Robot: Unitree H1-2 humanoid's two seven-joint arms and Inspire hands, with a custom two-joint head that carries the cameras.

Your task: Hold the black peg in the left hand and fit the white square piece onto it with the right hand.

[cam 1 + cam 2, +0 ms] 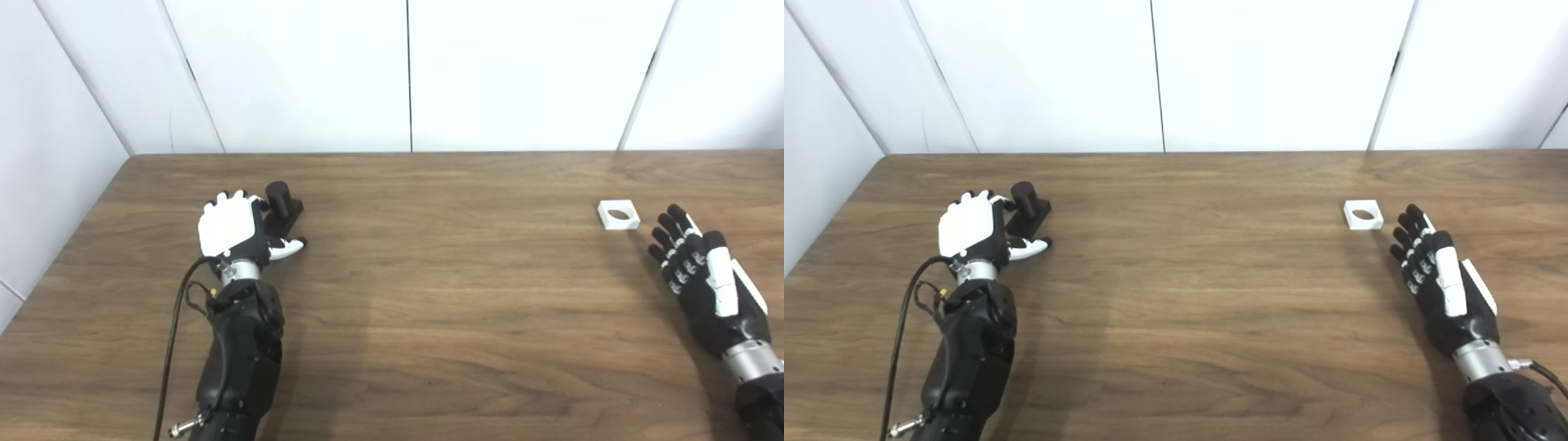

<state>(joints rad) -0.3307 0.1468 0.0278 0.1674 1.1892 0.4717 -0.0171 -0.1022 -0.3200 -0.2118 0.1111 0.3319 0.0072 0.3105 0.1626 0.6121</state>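
Left eye view: left hand [229, 228] beside black peg [283, 205], grip unclear; right hand [704, 269] open.
White square piece [618, 215] looks light, rigid; pinch its outer edges.

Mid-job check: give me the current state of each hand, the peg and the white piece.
left hand: beside the black peg, mostly open; thumb out to the side.
black peg: upright on its base, on the table.
white square piece: flat on the table, hole up, untouched.
right hand: open, fingers extended toward the white piece, just short of it.
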